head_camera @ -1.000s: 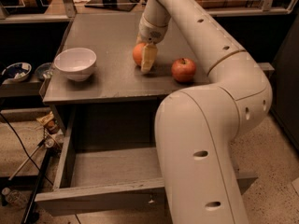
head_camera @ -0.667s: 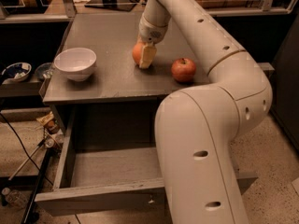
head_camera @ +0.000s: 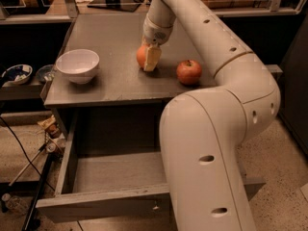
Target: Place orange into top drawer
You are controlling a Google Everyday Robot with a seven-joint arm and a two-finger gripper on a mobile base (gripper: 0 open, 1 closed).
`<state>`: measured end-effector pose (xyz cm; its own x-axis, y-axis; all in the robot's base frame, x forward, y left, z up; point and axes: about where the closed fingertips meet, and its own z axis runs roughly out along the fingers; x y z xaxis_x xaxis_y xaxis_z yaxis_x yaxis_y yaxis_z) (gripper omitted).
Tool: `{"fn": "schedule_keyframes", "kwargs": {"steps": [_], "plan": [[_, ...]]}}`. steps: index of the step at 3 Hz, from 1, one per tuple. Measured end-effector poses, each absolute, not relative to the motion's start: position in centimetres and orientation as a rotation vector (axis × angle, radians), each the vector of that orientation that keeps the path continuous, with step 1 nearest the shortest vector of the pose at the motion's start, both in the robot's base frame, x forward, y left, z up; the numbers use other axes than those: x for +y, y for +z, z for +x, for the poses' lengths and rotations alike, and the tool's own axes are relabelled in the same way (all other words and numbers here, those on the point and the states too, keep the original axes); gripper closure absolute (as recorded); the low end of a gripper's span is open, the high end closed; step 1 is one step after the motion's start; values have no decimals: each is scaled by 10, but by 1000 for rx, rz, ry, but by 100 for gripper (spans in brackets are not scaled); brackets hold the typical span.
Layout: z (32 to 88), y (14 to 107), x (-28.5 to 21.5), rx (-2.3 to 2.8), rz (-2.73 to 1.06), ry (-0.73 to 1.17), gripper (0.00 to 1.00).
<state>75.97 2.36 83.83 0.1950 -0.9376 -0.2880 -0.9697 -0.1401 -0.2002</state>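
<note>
The top drawer (head_camera: pixel 106 202) stands pulled out towards the near side, below the worktop (head_camera: pixel 110 32), and its grey wooden floor and side walls are in plain view. My own forearm crosses in front of its right part, so that end is hidden from me. On the worktop's left sits a white bowl (head_camera: pixel 77 65), upright, showing its pale inside.

My gripper (head_camera: pixel 147 61) is down at the middle of the worktop, reaching in from the near right side, with the wrist straight above the orange (head_camera: pixel 141 56). The jaws are closed on that fruit: one cream finger (head_camera: pixel 152 57) lies flat against its near right face, while the other is out of sight behind it. The orange rests on the worktop, or just clear of it – I cannot tell which – and it is well apart from the drawer's opening.

Just to the right, not touching the orange or my finger, stands a red apple (head_camera: pixel 189 72) with its stem dimple upward.
</note>
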Motion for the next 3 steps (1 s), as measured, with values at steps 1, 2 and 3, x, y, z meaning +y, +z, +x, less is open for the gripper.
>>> {"fn": "schedule_keyframes", "kwargs": {"steps": [1,2,3], "plan": [[760,838,24,1796,-2139,133,100],[764,841,24,1800,-2110,125,100],[766,858,21,1788,-2079,101,100]]}}
